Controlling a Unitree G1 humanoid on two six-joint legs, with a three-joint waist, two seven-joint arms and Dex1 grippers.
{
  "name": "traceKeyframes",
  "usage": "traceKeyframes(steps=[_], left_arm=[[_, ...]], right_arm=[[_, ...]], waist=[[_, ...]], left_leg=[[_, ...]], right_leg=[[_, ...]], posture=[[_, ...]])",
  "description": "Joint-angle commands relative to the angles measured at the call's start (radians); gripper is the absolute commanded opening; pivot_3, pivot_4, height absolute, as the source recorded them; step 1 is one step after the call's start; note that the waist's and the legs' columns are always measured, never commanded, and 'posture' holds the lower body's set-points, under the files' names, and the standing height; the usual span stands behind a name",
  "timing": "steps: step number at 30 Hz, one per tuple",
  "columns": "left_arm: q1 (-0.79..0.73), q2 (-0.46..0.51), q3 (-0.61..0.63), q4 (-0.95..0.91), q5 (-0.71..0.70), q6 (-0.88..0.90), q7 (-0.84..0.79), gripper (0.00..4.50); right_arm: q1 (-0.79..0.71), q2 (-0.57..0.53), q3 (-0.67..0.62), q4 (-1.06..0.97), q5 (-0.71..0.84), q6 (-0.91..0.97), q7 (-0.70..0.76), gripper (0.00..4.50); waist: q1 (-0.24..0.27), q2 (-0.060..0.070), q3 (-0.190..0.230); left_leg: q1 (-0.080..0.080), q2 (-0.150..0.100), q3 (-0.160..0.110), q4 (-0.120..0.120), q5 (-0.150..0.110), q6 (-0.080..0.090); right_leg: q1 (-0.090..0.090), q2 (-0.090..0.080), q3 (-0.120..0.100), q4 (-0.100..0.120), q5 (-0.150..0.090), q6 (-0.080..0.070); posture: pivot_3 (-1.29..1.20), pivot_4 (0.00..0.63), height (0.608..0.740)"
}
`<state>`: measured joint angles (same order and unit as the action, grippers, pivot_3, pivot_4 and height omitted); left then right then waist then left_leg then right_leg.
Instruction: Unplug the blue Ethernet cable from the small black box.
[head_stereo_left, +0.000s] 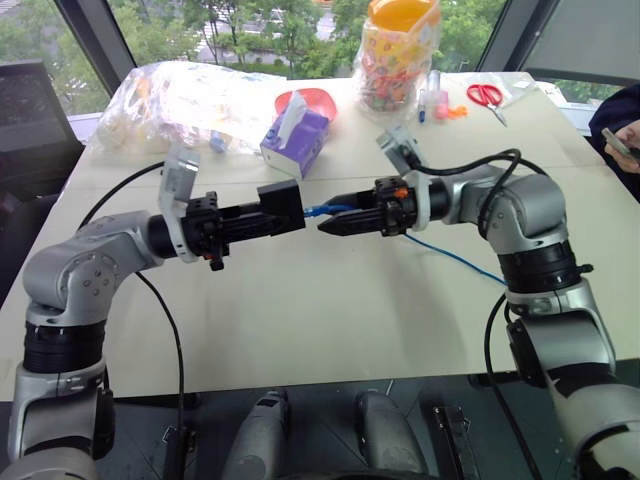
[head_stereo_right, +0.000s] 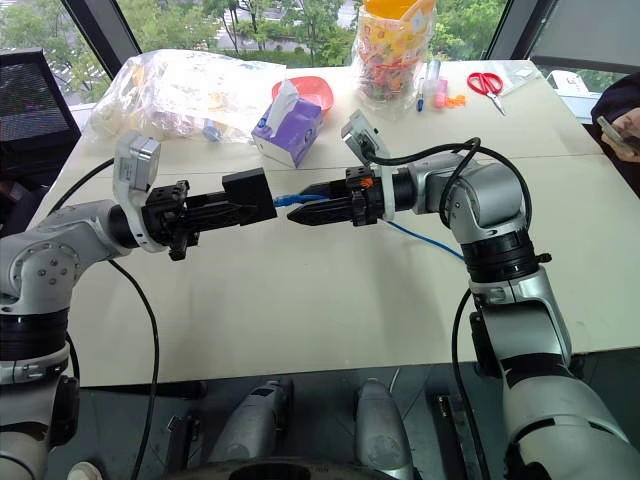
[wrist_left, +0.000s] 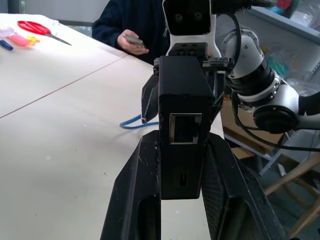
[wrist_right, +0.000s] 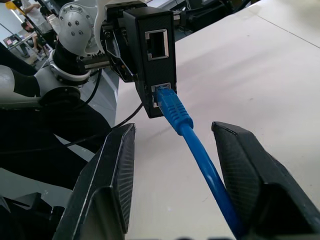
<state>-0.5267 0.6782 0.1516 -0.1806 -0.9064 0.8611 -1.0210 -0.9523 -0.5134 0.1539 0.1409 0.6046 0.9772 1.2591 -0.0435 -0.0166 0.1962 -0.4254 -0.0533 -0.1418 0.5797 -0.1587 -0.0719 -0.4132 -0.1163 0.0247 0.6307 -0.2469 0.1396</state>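
Note:
My left gripper (head_stereo_left: 268, 216) is shut on the small black box (head_stereo_left: 281, 207) and holds it level above the table; in the left wrist view the box (wrist_left: 182, 95) sits between the fingers (wrist_left: 135, 200) with an empty port facing the camera. The blue Ethernet cable (wrist_right: 172, 107) is plugged into the box's lower port (wrist_right: 161, 90). My right gripper (wrist_right: 175, 127) faces the box from the other side. Its fingers (wrist_right: 112, 170) stand apart on either side of the cable, just behind the plug. From there the cable (head_stereo_left: 455, 260) trails down onto the table.
On the far half of the table (head_stereo_left: 300, 330) stand a purple tissue box (head_stereo_left: 296, 140), a red bowl (head_stereo_left: 318, 100), a clear plastic bag (head_stereo_left: 190, 95), a jar of colourful items (head_stereo_left: 398, 55) and red scissors (head_stereo_left: 486, 96). A person's hand with a phone (head_stereo_left: 622, 142) is at the right edge.

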Motion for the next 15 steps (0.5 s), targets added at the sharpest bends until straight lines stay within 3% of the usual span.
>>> traceKeyframes(steps=[1,15], left_arm=[[-0.021,0.012,0.017,-0.038,-0.019,-0.004,-0.005,0.49],[-0.003,0.008,0.0,-0.047,0.002,-0.025,-0.01,0.49]], right_arm=[[-0.038,0.012,-0.01,-0.028,0.036,0.02,0.015,2.38],[-0.043,0.042,-0.01,-0.045,0.05,0.051,0.005,2.38]], waist=[[0.0,0.0,0.0],[0.0,0.0,0.0]], left_leg=[[0.0,0.0,0.0,0.0,0.0,0.0],[0.0,0.0,0.0,0.0,0.0,0.0]], right_leg=[[0.0,0.0,0.0,0.0,0.0,0.0],[0.0,0.0,0.0,0.0,0.0,0.0]], posture=[[0.0,0.15,0.728],[0.0,0.15,0.728]])
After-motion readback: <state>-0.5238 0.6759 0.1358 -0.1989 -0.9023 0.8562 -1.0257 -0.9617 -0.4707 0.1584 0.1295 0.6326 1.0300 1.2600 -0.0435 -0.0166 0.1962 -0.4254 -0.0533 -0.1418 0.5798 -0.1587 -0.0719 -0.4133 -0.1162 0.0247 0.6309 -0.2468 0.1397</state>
